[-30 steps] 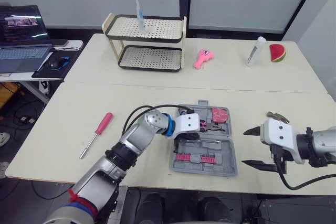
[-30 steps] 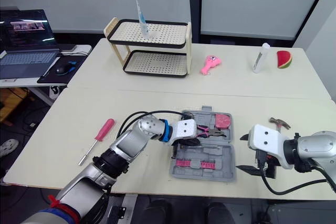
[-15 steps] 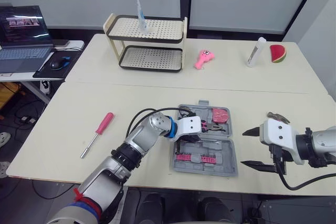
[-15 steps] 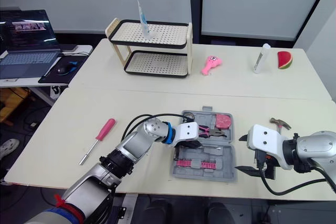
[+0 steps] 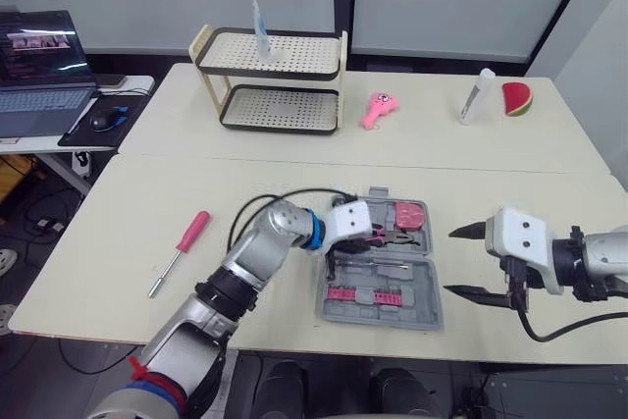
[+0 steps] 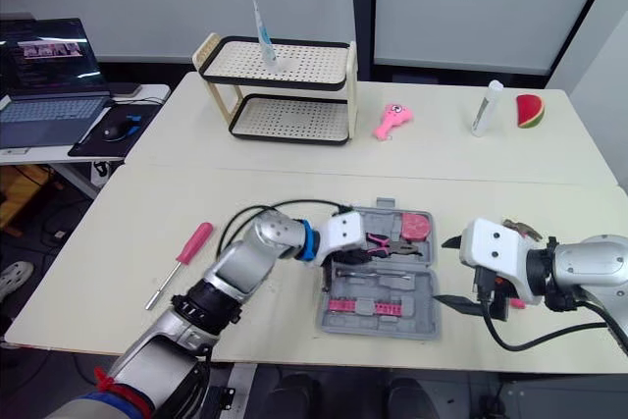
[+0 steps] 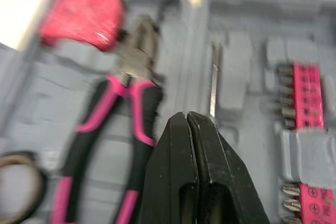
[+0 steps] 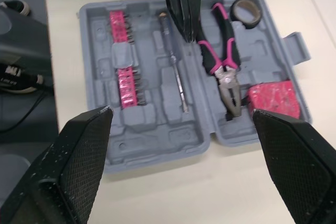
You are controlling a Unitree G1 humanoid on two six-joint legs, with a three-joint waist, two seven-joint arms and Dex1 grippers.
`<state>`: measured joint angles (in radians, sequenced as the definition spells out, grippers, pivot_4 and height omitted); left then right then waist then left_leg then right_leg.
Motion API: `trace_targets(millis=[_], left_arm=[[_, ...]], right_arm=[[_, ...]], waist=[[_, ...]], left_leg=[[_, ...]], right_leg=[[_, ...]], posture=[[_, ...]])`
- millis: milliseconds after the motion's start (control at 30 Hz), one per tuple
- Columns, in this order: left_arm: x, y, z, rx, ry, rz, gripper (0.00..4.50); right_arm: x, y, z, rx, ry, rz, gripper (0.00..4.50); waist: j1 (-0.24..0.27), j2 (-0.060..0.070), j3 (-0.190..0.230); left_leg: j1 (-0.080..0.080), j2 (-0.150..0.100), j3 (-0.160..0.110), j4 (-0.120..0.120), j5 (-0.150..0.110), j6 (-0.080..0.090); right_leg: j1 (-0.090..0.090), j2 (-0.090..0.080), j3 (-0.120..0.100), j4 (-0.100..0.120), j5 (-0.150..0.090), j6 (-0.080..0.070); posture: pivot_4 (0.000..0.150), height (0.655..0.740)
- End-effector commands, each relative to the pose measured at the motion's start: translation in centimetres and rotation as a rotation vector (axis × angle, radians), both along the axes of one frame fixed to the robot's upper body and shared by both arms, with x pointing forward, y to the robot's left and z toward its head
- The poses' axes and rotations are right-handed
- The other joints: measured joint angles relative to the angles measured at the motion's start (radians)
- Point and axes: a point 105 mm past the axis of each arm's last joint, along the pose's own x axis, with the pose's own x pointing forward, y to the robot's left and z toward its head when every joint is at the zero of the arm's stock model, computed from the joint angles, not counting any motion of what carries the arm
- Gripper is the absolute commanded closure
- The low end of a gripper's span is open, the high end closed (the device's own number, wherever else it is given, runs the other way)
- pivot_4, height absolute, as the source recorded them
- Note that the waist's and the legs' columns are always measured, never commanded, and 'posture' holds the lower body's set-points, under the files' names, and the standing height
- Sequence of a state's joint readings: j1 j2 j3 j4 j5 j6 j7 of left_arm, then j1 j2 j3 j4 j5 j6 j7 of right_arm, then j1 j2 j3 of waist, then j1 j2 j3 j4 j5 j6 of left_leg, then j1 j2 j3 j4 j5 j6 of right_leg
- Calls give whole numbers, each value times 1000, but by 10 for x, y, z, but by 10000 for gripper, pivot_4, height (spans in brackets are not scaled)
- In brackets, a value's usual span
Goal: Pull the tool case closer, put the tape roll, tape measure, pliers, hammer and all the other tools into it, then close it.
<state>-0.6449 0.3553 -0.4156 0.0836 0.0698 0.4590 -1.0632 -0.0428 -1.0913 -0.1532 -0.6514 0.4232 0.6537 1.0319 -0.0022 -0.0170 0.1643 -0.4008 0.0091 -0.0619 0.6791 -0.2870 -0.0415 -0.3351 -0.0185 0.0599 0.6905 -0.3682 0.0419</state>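
Left pincer (image 7: 186, 115), pressed together and empty, hovers over the open case (image 5: 422, 287) mid-bench (image 5: 147, 193), right pincer (image 5: 449, 262) spread at its 3 o'clock; tape roll (image 8: 245, 11), pliers (image 8: 223, 61) and tape measure (image 8: 273, 98) lie inside, leaving the screwdriver (image 5: 182, 247) at 9 o'clock, the hammer (image 6: 518, 228) at 3, and the closing.

One tool case (image 5: 388, 314), one tape roll (image 8: 247, 11), one tape measure (image 8: 273, 98), one pliers (image 8: 223, 66), one pink screwdriver (image 5: 182, 247)

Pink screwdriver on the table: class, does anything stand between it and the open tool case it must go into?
Nothing loose lies between the pink screwdriver and the tool case. The robot's left arm crosses that stretch, though, with its left gripper shut over the case.
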Motion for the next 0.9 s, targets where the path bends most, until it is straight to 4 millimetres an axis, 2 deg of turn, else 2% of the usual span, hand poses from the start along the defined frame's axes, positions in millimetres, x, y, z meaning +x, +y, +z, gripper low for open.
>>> trace_targets(millis=[33, 167, 233, 300, 333, 367, 433, 500, 533, 633, 733, 800, 900], left_arm=[[4, 34, 51, -174, -66, 105, 44891], [5, 98, 67, -279, -62, 296, 44891], [7, 142, 71, -294, -92, 442, 44891], [6, 167, 74, -317, -116, 513, 44891], [4, 189, 73, -318, -144, 590, 44891], [0, 216, 73, -333, -167, 677, 44891], [-11, 255, 71, -352, -188, 811, 44891], [-43, 309, 51, -342, -149, 981, 44891], [-60, 329, 42, -335, -132, 1040, 41174], [-94, 354, 20, -299, -79, 1104, 33121], [-122, 369, -5, -272, -16, 1174, 23917], [-131, 371, -16, -286, 5, 1203, 17692], [-131, 368, -19, -316, 9, 1206, 8208]], right_arm=[[10, -5, 22, 39, -115, -42, 0], [19, -24, 30, 39, -193, -126, 0], [21, -38, 32, 32, -210, -167, 0], [22, -46, 33, 30, -224, -194, 0], [22, -53, 34, 37, -228, -218, 0], [23, -61, 35, 44, -239, -251, 0], [22, -75, 34, 46, -256, -291, 0], [17, -97, 31, 65, -252, -371, 0], [14, -106, 28, 69, -252, -408, 0], [6, -124, 19, 78, -231, -477, 0], [-1, -139, 6, 94, -206, -551, 0], [-7, -148, -4, 87, -184, -591, 0], [-18, -162, -14, 90, -147, -650, 0]], waist=[[-3, 0, 0], [-7, 1, 0], [-6, 0, 0], [-5, 0, 0], [-1, 0, 0], [0, 0, 0], [-1, 0, 0], [-3, 0, 0], [-5, 0, 0], [-13, 0, 0], [-5, 0, 0], [1, -1, -1], [2, -1, -1]], left_leg=[[0, 0, 0, 0, 0, 0], [1, 1, 1, -1, 0, 0], [1, 1, 0, -1, 0, 0], [1, 1, 0, -1, 0, 0], [1, 1, 0, -1, 0, 0], [1, 0, 0, -1, 0, 0], [1, 1, 1, -1, 0, 0], [1, 1, 1, -2, 0, 0], [1, 2, 1, -3, 0, 0], [2, 2, 1, -5, 0, 0], [3, 1, -1, -4, 0, 0], [5, 1, -2, -4, 0, 0], [4, 0, -2, -4, 0, 0]], right_leg=[[0, 0, 0, 0, 0, 0], [0, 0, 0, 0, 0, 0], [-1, -1, 0, 0, 0, 0], [-1, -2, 0, 0, 0, 0], [-1, -2, 0, 0, 0, 0], [-1, -2, 0, 0, 0, 0], [-1, -4, 0, 0, 0, 0], [-1, -4, 0, 0, 0, 0], [-2, -4, 1, 0, 0, 0], [-2, -4, 2, -2, 0, 0], [0, -6, 1, 0, 0, 0], [2, -6, 1, -1, 0, 0], [2, -6, 0, -1, 0, 0]], posture=[[1500, 7400], [1500, 7400], [1500, 7400], [1500, 7400], [1500, 7400], [1500, 7400], [1500, 7400], [1500, 7400], [1500, 7400], [1500, 7400], [1500, 7400], [1500, 7400], [1500, 7400]])
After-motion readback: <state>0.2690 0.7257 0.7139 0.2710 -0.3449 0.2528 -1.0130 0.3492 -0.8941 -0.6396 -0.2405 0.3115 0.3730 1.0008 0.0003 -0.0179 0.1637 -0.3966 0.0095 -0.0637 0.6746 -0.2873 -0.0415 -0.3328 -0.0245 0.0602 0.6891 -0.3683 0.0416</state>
